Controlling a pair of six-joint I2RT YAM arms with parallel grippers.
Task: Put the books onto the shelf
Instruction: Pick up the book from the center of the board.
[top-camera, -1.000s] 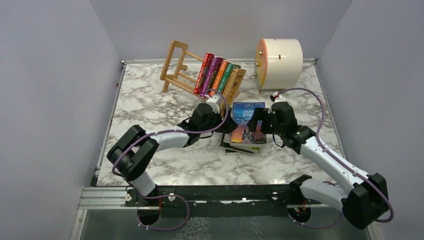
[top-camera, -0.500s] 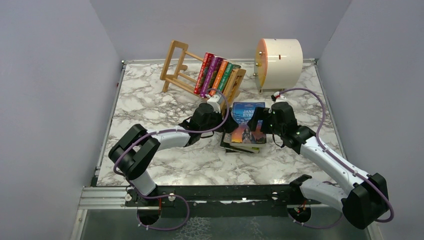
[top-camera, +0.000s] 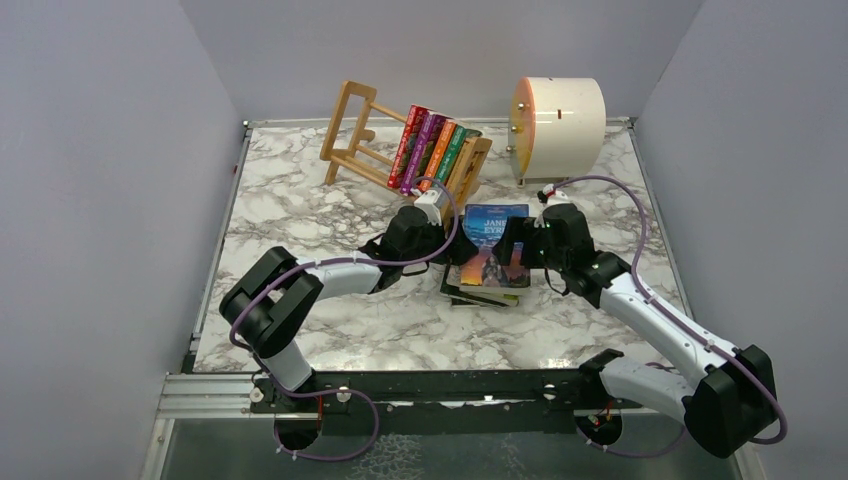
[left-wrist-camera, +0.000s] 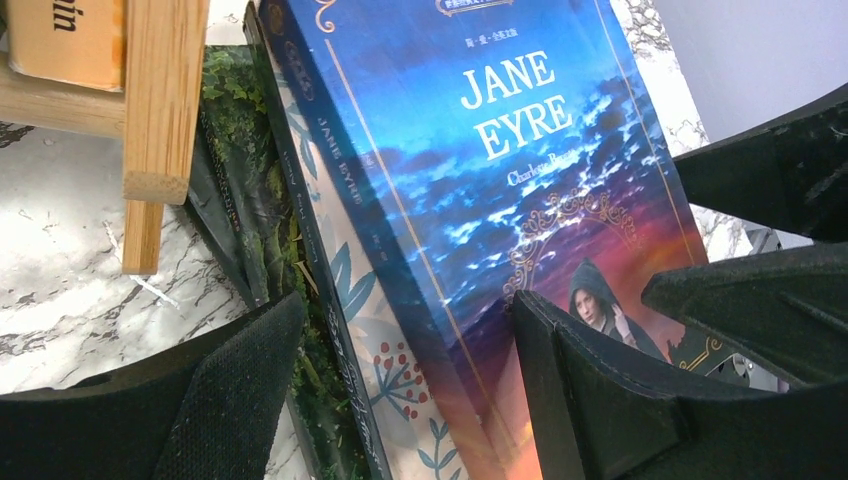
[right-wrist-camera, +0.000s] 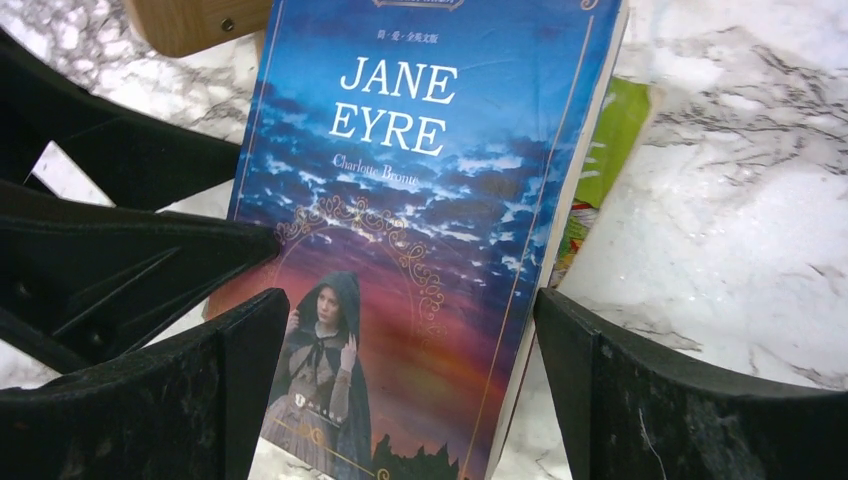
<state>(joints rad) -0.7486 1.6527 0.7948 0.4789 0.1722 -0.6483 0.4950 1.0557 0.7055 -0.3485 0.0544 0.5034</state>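
Marble tabletop, grey walls. Several books racked on shelf. Just in front of shelf's right end, loose stack topped by Jane Eyre. Right gripper spread wide astride its cover. Left gripper spread over spine edges, pinch impossible to tell. Pick-up step. Next: firm closure, then lift toward shelf.

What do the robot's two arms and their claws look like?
Each arm, the left arm and the right arm, has white link shells between black joint housings, with a thin purple cable looping alongside. The left claw and the right claw each have two black wedge-shaped fingers with a rough, matte surface. I see no markings.
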